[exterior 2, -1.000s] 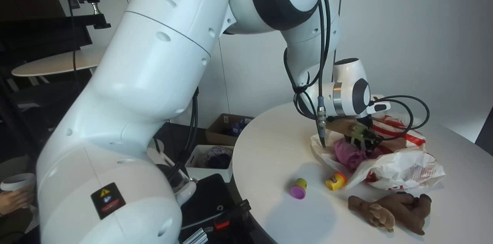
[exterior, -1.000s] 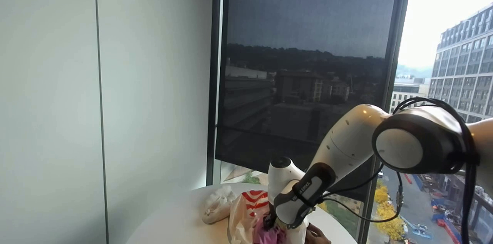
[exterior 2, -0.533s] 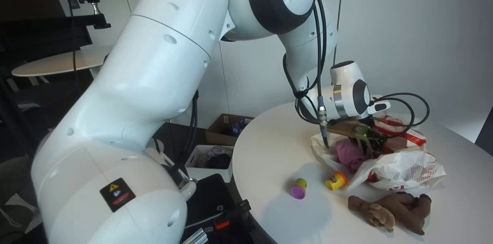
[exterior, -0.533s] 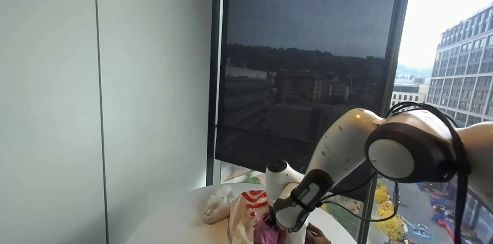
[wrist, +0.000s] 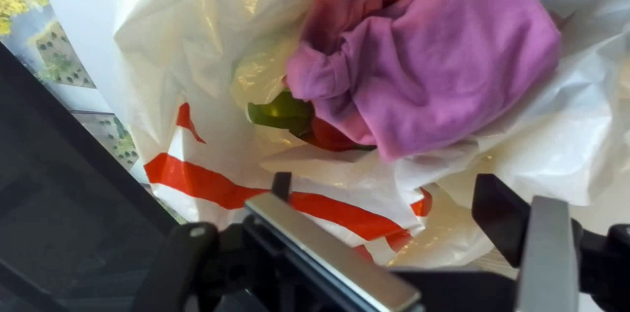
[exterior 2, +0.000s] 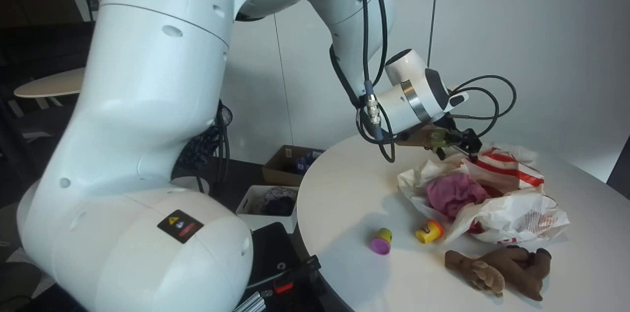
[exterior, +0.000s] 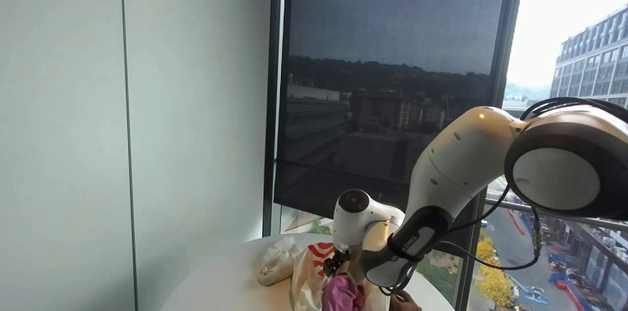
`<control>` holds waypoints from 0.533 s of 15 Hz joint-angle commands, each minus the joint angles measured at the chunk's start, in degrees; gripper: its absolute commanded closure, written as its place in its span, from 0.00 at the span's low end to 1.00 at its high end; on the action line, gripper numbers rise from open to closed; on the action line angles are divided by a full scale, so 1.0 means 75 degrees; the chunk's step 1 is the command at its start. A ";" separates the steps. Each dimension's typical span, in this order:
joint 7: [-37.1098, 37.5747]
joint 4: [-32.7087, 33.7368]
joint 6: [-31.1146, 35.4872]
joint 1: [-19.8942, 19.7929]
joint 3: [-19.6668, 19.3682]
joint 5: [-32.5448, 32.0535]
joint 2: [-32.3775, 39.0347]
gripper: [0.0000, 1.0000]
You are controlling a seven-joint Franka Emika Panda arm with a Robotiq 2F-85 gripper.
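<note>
In an exterior view, the purple cloth (exterior 2: 454,195) lies below and apart from the tool (exterior 2: 456,155), which stands spread and empty; the plastic bag (exterior 2: 521,216) around the cloth reaches rightward beyond the tool. Compared with a second ago, the tool hangs higher, clear of the cloth.

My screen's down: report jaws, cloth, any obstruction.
Jaws open, empty, over plastic bag. Purple cloth lying in the bag. Crumpled bag sides around it, possibly in the way.

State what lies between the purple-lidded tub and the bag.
The yellow tub lies there, nearer the bag, as an exterior view shows.
</note>
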 commanded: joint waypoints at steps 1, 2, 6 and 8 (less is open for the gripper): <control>-0.0785 -0.1491 0.0777 -0.0441 0.0959 0.0339 -0.1301 0.00; -0.1048 -0.1678 0.0918 -0.0637 0.1347 0.0539 -0.1364 0.00; -0.2719 -0.2007 0.1024 -0.1691 0.3260 0.1840 -0.1013 0.00; -0.3311 -0.1710 0.0697 -0.1808 0.3622 0.2196 -0.0576 0.00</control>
